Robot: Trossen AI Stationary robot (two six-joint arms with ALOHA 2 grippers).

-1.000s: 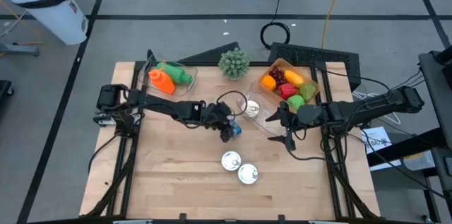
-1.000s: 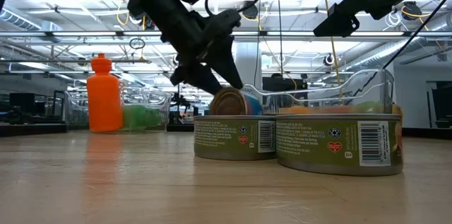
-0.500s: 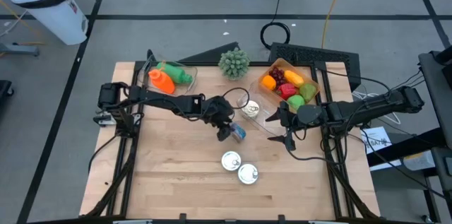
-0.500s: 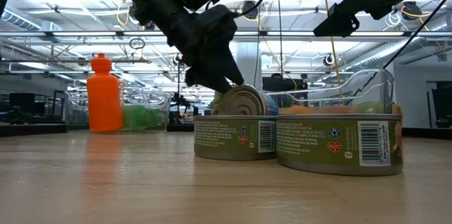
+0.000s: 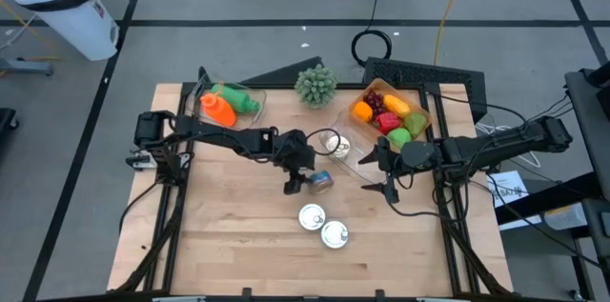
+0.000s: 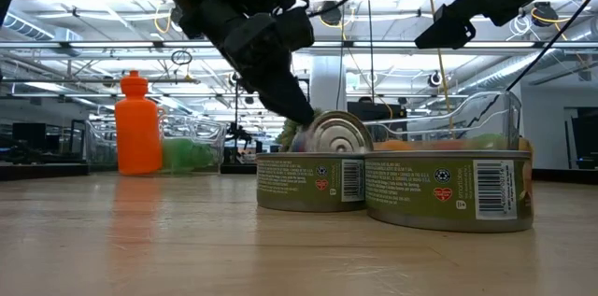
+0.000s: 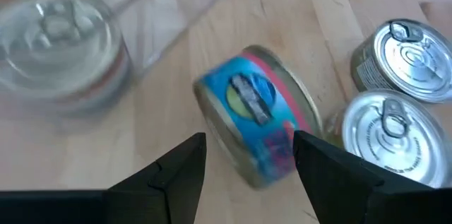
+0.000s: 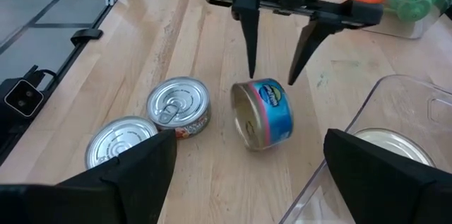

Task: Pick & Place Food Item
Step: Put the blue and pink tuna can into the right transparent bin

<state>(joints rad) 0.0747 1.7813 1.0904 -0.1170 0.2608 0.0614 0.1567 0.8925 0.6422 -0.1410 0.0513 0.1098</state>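
Left end effector (image 8: 277, 38) hovers open above the blue-labelled can (image 8: 262, 113), holding nothing; the can lies on its side on the wooden surface (image 5: 229, 235), between the fingers' line and apart from them. Rigid metal, smooth and cylindrical, it will likely roll; grip across the flat ends. Two upright tins (image 5: 322, 226) sit nearby. Right end effector (image 5: 388, 171) waits open and empty beside the clear tray (image 5: 355, 171)
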